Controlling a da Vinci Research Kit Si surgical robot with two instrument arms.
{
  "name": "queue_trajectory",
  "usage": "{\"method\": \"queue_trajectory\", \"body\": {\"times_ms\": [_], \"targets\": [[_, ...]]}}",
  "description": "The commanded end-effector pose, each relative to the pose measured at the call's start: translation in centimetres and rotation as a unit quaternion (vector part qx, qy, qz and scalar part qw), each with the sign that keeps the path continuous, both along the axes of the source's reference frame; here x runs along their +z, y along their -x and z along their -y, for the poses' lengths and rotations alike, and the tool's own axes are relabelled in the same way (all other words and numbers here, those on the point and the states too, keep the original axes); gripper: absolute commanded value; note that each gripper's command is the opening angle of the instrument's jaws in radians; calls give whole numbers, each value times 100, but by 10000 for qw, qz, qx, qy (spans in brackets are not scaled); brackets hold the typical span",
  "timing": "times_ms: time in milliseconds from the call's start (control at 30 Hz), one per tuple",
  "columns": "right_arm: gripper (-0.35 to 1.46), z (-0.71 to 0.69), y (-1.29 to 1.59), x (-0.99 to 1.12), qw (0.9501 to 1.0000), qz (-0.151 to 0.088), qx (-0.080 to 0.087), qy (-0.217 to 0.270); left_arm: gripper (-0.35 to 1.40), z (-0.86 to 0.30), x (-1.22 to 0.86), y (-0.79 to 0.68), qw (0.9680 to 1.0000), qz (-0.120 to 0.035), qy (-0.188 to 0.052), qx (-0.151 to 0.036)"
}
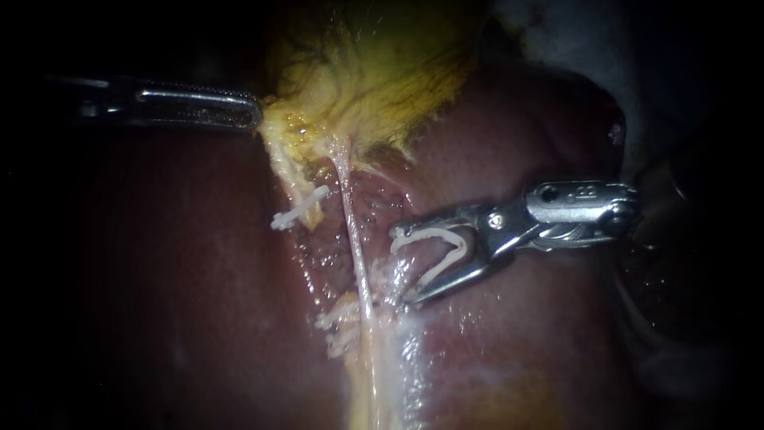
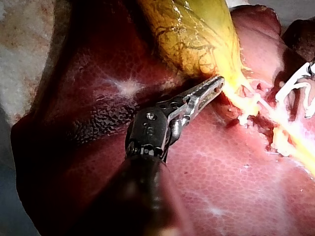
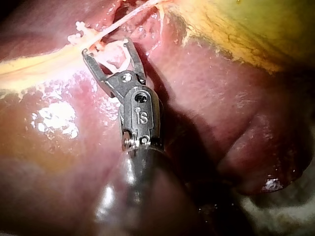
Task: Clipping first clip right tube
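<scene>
Wide-spread jaws of right instrument [image 1: 402,266], clip [image 1: 436,233] held between them, tube [image 1: 356,247] just ahead, left instrument [image 2: 217,82] jaws closed on gallbladder [image 2: 197,34] edge, grip made out clearly in endoscope and left wrist views

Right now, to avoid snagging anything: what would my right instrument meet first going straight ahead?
Probably the thin tube just ahead of the right instrument, whose jaws carry the clip; depth unclear.
</scene>
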State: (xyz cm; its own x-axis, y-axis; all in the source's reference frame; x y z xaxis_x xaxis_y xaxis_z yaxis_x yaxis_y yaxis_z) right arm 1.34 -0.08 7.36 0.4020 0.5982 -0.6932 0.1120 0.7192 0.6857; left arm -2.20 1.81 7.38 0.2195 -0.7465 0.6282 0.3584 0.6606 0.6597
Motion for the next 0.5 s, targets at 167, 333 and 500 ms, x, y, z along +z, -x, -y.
{"method": "queue_trajectory", "body": {"times_ms": [167, 333, 500], "targets": [[54, 9, -6, 9, 9999, 11, -21, -164, -35, 0, 0, 0, 10000, 1, 0, 1], [54, 17, -12, 18, 9996, 53, -35, -285, -35, 0, -1, 0, 10000, 1, 0, 1], [54, 23, -17, 27, 9992, 49, -26, -399, -35, 0, -1, 0, 10000, 1, 0, 1]]}}
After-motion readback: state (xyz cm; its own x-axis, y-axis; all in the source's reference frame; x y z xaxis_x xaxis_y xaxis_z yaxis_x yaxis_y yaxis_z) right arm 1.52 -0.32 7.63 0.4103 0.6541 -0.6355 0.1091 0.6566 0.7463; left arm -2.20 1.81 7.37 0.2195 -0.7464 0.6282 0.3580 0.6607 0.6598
